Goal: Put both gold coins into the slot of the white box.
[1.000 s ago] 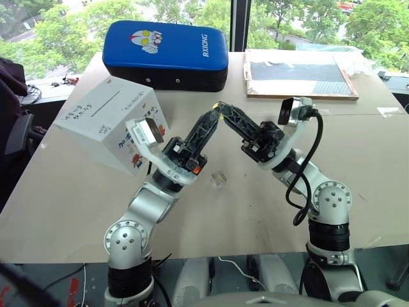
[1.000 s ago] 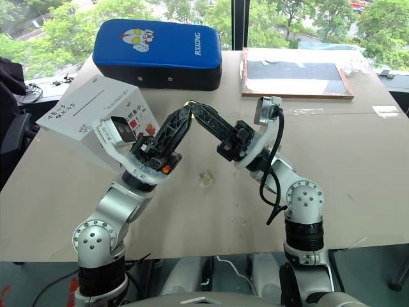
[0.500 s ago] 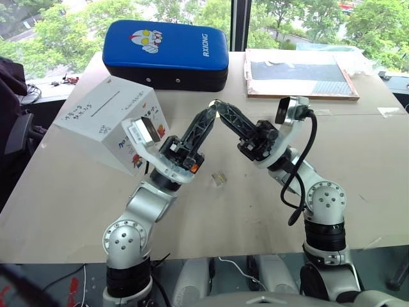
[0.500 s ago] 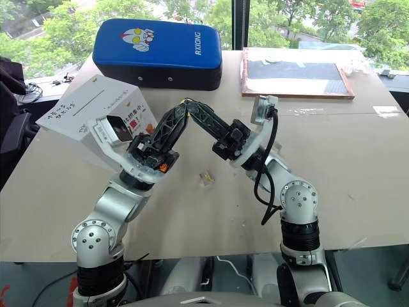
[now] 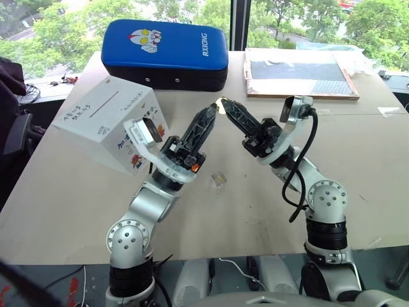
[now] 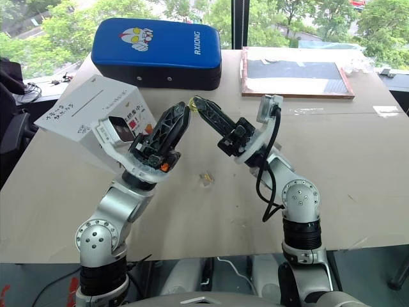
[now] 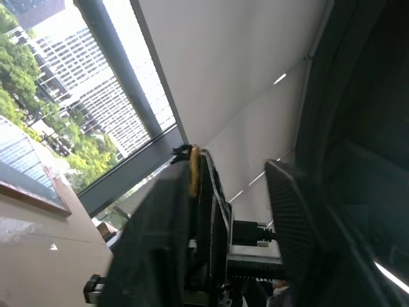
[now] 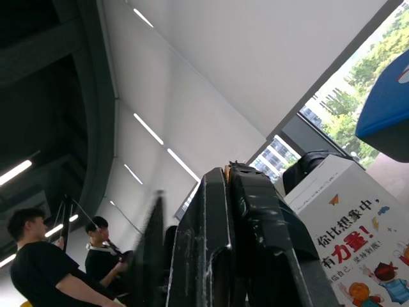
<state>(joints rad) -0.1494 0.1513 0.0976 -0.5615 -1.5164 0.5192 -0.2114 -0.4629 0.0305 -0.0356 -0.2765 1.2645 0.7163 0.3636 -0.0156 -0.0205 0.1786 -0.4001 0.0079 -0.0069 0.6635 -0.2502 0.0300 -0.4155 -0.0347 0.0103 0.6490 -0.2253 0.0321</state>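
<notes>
Gold coin [image 5: 220, 103] in right end effector [image 5: 223, 105]

- One white box [image 5: 108, 125] you can count, at the table's [image 5: 358, 166] left side.
- One slot [image 5: 105, 103], on the box's top face.
- One gold coin [image 5: 220, 103] in sight, up right of the box, pinched at the right gripper's [image 5: 222, 105] tips.
- One blue padded case [image 5: 165, 54], behind the box.
- One framed board [image 5: 299, 73], far right of the box.
- One small clear plastic piece [image 5: 219, 179], right of the box.
- Two grippers: the left gripper [image 5: 209, 114] too.
- Two people [image 8: 45, 268] in your right wrist view.
</notes>
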